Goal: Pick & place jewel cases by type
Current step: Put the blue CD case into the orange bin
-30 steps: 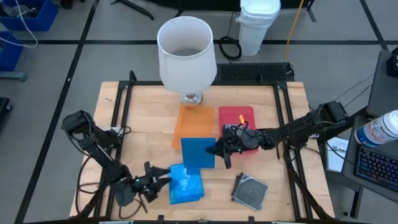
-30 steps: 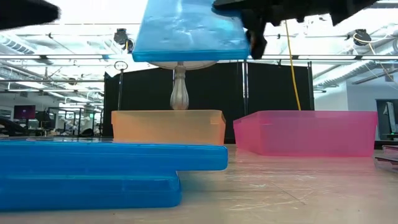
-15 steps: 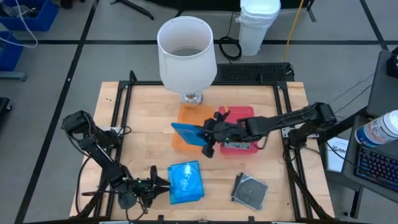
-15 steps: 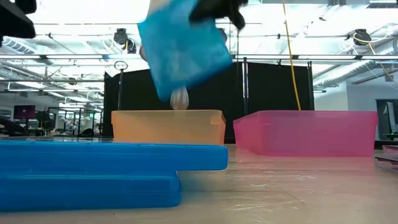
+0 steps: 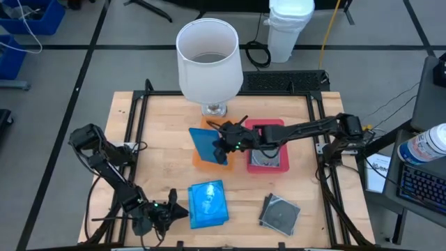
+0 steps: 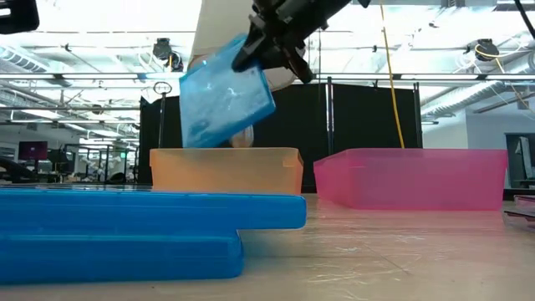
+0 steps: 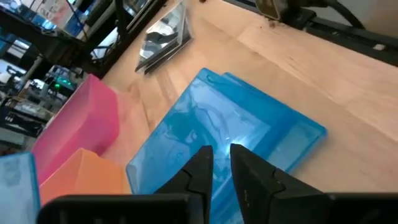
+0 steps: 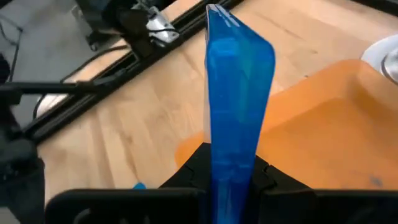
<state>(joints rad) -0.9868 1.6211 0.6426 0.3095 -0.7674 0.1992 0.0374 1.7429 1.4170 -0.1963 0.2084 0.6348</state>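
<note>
I am clamping my right gripper (image 8: 231, 163) on a stiff, slick, light blue case (image 5: 208, 144), pinching its edge; my left gripper's (image 7: 216, 163) fingers are nearly together, empty.

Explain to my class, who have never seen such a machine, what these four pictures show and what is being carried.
Two dark robot arms work at a wooden table. One picture looks down from above, one looks level across the table top, and two come from cameras on the arms' wrists. The right pincer is shut on a blue case, held tilted above the orange tray. Beside that is a red tray with something grey in it. Two more blue cases lie stacked near the front edge, and a clear case with a silvery disc lies to their right. The left pincer sits beside the stack, holding nothing. A white lamp stands behind.
</note>
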